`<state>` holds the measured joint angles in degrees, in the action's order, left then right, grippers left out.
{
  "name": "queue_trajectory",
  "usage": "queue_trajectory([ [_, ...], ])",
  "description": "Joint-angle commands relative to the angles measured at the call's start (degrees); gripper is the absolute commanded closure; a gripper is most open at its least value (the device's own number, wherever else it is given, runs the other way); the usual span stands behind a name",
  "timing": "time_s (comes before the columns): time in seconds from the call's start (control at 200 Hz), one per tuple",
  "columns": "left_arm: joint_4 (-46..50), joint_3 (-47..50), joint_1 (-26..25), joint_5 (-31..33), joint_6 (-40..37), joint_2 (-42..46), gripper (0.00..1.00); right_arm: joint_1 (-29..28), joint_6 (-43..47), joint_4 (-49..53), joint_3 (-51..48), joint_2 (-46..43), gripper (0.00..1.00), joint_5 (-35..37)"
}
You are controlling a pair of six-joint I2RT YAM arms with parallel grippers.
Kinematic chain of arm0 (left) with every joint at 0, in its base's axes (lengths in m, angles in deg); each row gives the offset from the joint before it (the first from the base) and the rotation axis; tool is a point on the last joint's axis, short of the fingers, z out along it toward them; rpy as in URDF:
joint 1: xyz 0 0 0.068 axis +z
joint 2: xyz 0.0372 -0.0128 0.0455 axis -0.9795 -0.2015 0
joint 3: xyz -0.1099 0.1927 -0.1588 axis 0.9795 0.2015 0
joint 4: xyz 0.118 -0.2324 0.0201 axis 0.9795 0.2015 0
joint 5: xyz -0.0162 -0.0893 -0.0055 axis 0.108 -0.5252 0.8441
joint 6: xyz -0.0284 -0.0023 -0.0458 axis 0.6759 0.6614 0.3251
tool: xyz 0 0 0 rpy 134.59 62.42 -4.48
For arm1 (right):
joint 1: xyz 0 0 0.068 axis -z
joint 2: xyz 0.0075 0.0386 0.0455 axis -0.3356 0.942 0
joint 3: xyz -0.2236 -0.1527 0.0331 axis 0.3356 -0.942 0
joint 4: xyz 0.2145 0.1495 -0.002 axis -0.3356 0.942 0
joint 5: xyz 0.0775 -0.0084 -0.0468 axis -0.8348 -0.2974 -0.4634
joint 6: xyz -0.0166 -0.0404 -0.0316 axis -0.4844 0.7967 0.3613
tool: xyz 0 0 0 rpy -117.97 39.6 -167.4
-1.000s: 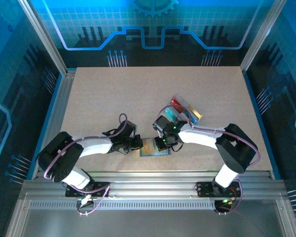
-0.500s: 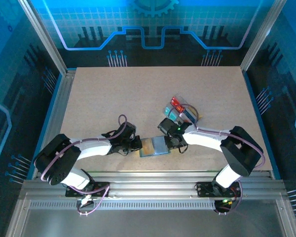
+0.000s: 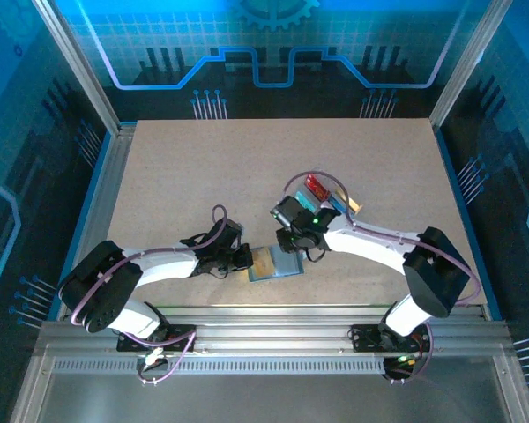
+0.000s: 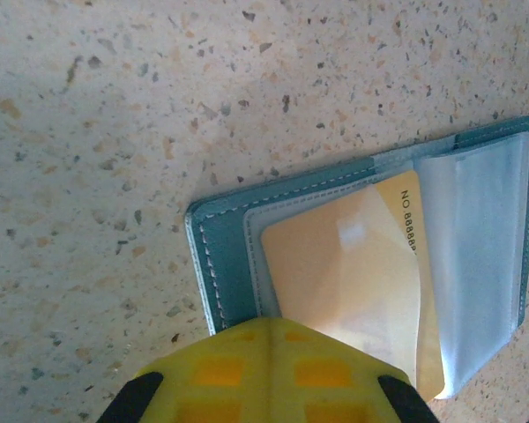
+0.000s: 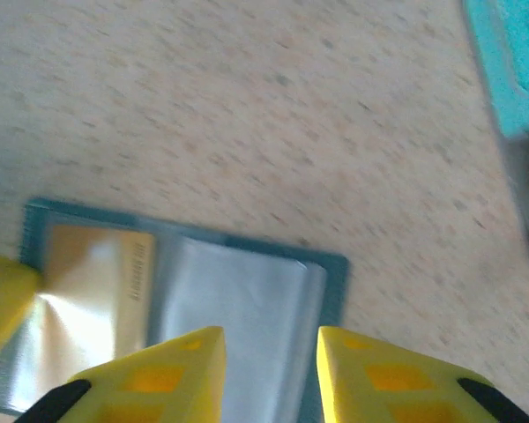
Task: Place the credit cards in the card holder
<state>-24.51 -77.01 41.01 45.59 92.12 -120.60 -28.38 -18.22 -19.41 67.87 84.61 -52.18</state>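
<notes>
Backing off the middle of the card holder [image 3: 280, 264], the right gripper [image 3: 291, 236] now hangs over the wallet's far edge, and its jaws have parted on the way. The left gripper [image 3: 244, 257] has kept its place at the holder's left edge. From above, the holder lies open on the table [image 3: 185, 176] between the two grippers. The clear tray [image 3: 339, 201] sits just beyond the right wrist, with a red card [image 3: 315, 184] showing in it. At the left wrist, the fingers are pressed tight together with their tips over the holder's stitched border. They appear to pin it flat rather than grip it. A yellow card [image 4: 353, 264] sits in the clear sleeve [image 4: 476, 256] side of the open wallet, largely tucked under the plastic, and the pocket next to it looks empty. The right wrist view is smeared by motion. There the fingers stand partly open with nothing between them, the holder lies below, and the yellow card shows in its left pocket. A teal patch [image 5: 511, 62] at the upper right may be a card or the tray; I cannot tell which. My reading is that one card has been delivered and let go. That leaves the right arm free to fetch another from the tray while the left steadies the wallet.
</notes>
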Motion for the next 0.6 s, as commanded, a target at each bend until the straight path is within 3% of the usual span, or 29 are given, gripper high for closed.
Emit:
queue_trajectory([
  [0.0,6.3,2.6,-0.3,1.0,-1.1,-0.1,1.0,-0.5,4.3,-2.5,2.9,4.3,0.66,-6.9],
  [0.19,5.9,3.1,-0.3,0.9,-0.8,0.2,1.0,-0.4,5.1,0.0,7.2,10.6,0.68,-7.1],
  [0.395,5.9,3.2,-0.3,1.0,-1.0,0.0,1.0,-0.2,4.8,3.3,5.7,11.3,0.67,-1.6],
  [0.595,5.6,3.5,-0.3,1.0,-1.0,-0.6,1.0,-0.2,4.6,3.4,4.3,12.4,0.67,-1.7],
])
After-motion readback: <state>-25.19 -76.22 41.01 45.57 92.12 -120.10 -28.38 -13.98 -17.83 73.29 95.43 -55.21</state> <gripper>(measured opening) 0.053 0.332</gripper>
